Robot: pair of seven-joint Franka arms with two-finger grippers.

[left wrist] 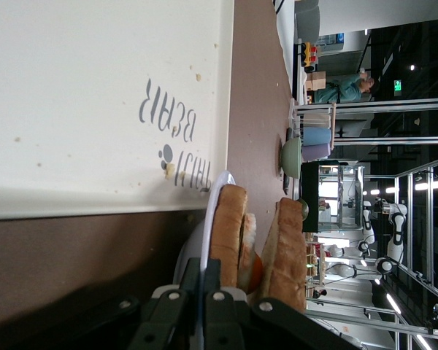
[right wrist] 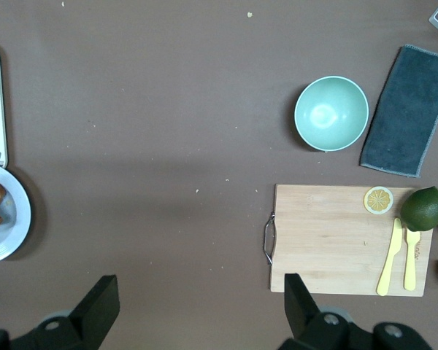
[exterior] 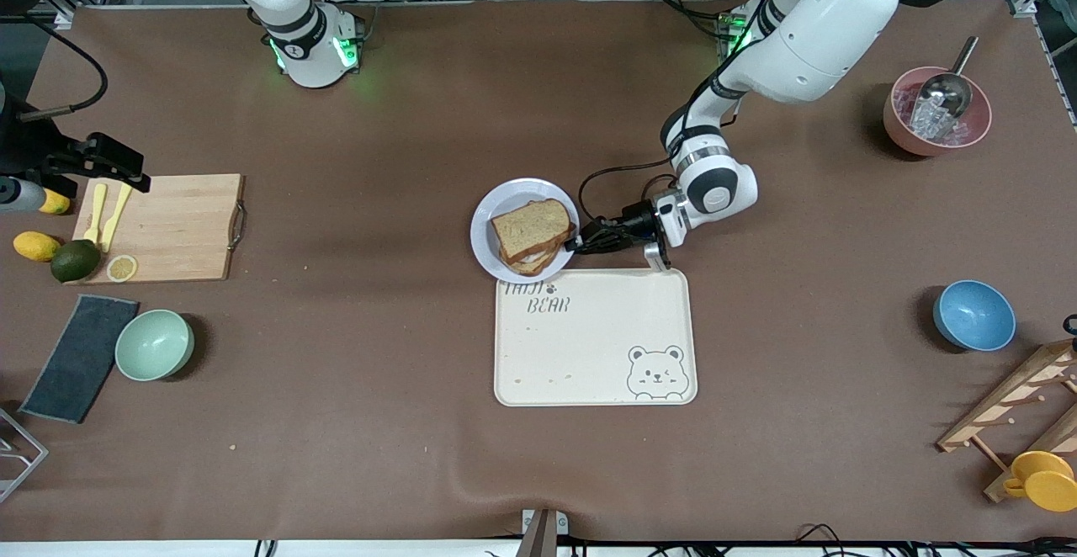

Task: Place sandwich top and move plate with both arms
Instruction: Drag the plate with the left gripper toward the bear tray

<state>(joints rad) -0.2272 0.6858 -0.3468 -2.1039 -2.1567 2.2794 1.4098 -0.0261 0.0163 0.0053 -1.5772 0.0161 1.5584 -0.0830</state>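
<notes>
While my left gripper (exterior: 580,243) sits low at the rim of the plate (exterior: 484,229), its fingers (left wrist: 212,292) are clenched on that rim, as the left wrist view shows. The plate is held just off the table, roughly central between the worktop's edges, with the sandwich top (exterior: 531,227) lying on the stack: a brown wholemeal slice, squarish, slightly askew over the lower slice (exterior: 538,261) so the edges do not line up. From the wrist camera I see a bit of orange filling (left wrist: 254,271) between the slices.

Just nearer the front camera, the cream bear tray (exterior: 594,338) touches or nearly touches the plate; I cannot tell which.

My right gripper (right wrist: 197,310) waits with fingers spread, up over the cutting board (exterior: 172,227) toward the right arm's end. Mint bowl (exterior: 154,344) and grey cloth (exterior: 80,358) lie near that corner, well apart from the plate. Bare brown table (exterior: 353,204) surrounds the plate elsewhere.
</notes>
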